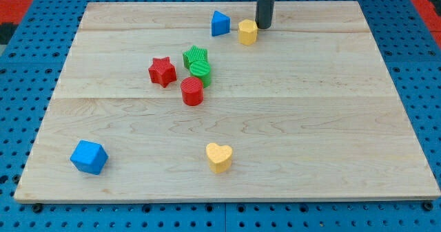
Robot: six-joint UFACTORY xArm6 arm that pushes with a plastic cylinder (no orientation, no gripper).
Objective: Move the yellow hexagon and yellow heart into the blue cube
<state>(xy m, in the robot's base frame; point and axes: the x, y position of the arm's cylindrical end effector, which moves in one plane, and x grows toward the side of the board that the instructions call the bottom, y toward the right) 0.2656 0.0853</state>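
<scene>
Taking the red cylinder (192, 91) near the middle of the tabletop (331, 142) as landmark: the blue cube (89, 157) lies well off toward the view's bottom left, the red star (162, 71) just to its upper left, and the green star (196, 56) and green cylinder (201, 71) just above it. The yellow heart (219, 157) sits below and slightly right, well apart, while the blue triangle (220, 23) and yellow hexagon (247, 32) lie toward the view's top right. There is no gripper to open or close; my tip (264, 27) stands just right of the hexagon, touching or nearly so.
</scene>
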